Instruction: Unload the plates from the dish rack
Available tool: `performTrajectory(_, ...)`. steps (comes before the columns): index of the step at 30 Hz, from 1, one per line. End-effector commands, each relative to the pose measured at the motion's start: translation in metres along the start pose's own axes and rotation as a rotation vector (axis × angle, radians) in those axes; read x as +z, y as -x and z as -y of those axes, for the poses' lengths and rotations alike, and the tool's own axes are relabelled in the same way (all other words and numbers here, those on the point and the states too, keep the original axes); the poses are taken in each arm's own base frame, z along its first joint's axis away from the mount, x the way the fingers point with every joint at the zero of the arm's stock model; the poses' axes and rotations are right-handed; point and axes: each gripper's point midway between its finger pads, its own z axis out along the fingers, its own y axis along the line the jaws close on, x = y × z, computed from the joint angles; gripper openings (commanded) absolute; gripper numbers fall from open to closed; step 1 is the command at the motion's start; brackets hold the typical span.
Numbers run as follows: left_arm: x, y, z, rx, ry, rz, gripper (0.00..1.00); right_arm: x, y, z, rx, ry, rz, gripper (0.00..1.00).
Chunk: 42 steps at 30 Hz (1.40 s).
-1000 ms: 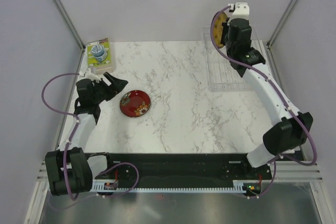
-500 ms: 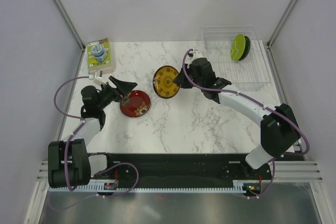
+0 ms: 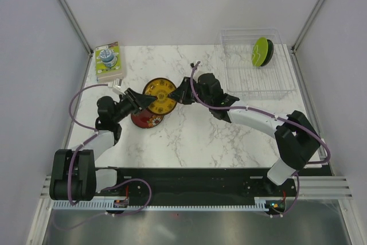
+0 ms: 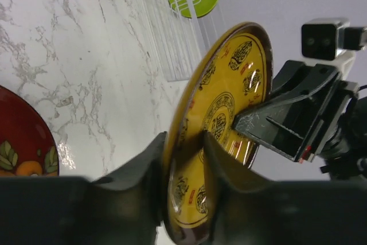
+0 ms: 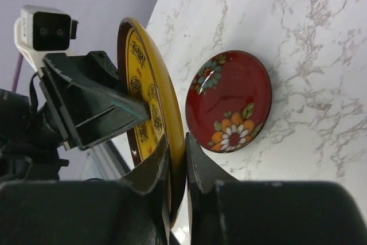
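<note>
- The yellow-patterned plate (image 3: pixel 160 97) was held roughly flat, out of the dish rack (image 3: pixel 252 82) and well to its left.
- The right gripper (image 3: pixel 180 92) clamped one rim and the left gripper (image 3: pixel 149 101) pinched the opposite rim.
- The red plate (image 3: pixel 148 121) lay beneath, partly hidden.
- The rack held two plates, one green and one dark, upright.

The left arm (image 3: pixel 97 139) rises from its base at 7 o'clock, elbow bent, with the forearm pointing toward 2 o'clock. The left gripper (image 3: pixel 147 101) faces 3 o'clock, its fingers (image 4: pixel 143 170) set against both faces of the rim of the yellow plate (image 3: pixel 162 97). The right arm (image 3: pixel 258 120) arcs from its base at 5 o'clock, elbow out at 4 o'clock, with the forearm stretched low toward 10 o'clock. The right gripper (image 3: pixel 182 91) faces 9 o'clock, jaws nearly together, pinching the opposite rim. The two grippers face each other at 10 o'clock from centre.
</note>
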Motion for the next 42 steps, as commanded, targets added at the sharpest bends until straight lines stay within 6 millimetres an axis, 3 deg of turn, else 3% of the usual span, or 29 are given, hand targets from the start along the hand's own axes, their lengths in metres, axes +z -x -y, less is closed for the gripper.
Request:
performTrajectory(1, 0.001, 0.008, 0.024, 0.021, -0.105, 0.03, 0.2, -0.004, 0.008, -0.038, 0.103, 0.191, 0.043, 0.13)
performTrajectory(3, 0.001, 0.008, 0.029, 0.014, -0.126, 0.027, 0.02, -0.008, 0.009, -0.039, 0.114, 0.204, 0.047, 0.15)
performTrajectory(4, 0.001, 0.008, 0.029, 0.005, -0.123, 0.025, 0.02, -0.009, 0.008, -0.037, 0.115, 0.193, 0.049, 0.19)
performTrajectory(6, 0.0, 0.011, 0.024, 0.003, -0.087, 0.038, 0.02, -0.015, 0.017, -0.036, 0.1, 0.177, 0.068, 0.45)
performTrajectory(7, -0.001, 0.006, 0.008, -0.01, -0.014, 0.023, 0.02, -0.017, 0.016, -0.024, 0.097, 0.124, 0.055, 0.58)
performTrajectory(8, -0.004, 0.013, 0.004, 0.006, 0.026, 0.064, 0.02, -0.02, 0.023, -0.013, 0.053, 0.082, 0.065, 0.69)
performTrajectory(9, -0.006, 0.013, -0.003, 0.01, 0.066, 0.072, 0.02, -0.026, 0.036, -0.013, 0.027, 0.06, 0.086, 0.7)
performTrajectory(10, -0.008, 0.016, -0.009, 0.052, 0.098, 0.083, 0.02, -0.031, 0.033, 0.003, 0.017, -0.015, 0.061, 0.7)
performTrajectory(11, -0.01, 0.014, -0.024, 0.039, 0.171, 0.08, 0.02, -0.037, 0.047, 0.021, -0.023, -0.083, 0.097, 0.71)
performTrajectory(13, -0.019, 0.032, -0.038, 0.086, 0.246, 0.123, 0.02, -0.054, 0.058, 0.037, -0.048, -0.152, 0.111, 0.74)
performTrajectory(15, -0.022, 0.034, -0.053, 0.083, 0.309, 0.12, 0.02, -0.073, 0.075, 0.054, -0.074, -0.206, 0.146, 0.75)
performTrajectory(20, -0.033, 0.039, -0.093, 0.084, 0.468, 0.132, 0.02, -0.104, 0.084, 0.088, -0.07, -0.296, 0.161, 0.76)
performTrajectory(26, -0.033, 0.025, -0.127, 0.045, 0.538, 0.072, 0.02, -0.124, 0.09, 0.105, -0.1, -0.365, 0.166, 0.76)
performTrajectory(34, -0.034, 0.0, -0.154, -0.009, 0.573, -0.001, 0.03, -0.129, 0.103, 0.115, -0.125, -0.404, 0.164, 0.76)
performTrajectory(36, -0.035, -0.003, -0.155, -0.018, 0.574, -0.007, 0.13, -0.131, 0.11, 0.12, -0.144, -0.431, 0.17, 0.76)
performTrajectory(37, -0.035, -0.004, -0.154, -0.024, 0.574, -0.011, 0.33, -0.134, 0.11, 0.125, -0.147, -0.461, 0.16, 0.76)
performTrajectory(40, -0.038, -0.008, -0.151, -0.039, 0.587, -0.043, 0.71, -0.151, 0.135, 0.147, -0.196, -0.622, 0.199, 0.79)
performTrajectory(41, -0.039, -0.007, -0.151, -0.034, 0.595, -0.044, 0.99, -0.156, 0.15, 0.147, -0.219, -0.66, 0.225, 0.8)
performTrajectory(42, -0.042, -0.01, -0.151, -0.033, 0.612, -0.059, 1.0, -0.166, 0.162, 0.158, -0.237, -0.754, 0.262, 0.81)
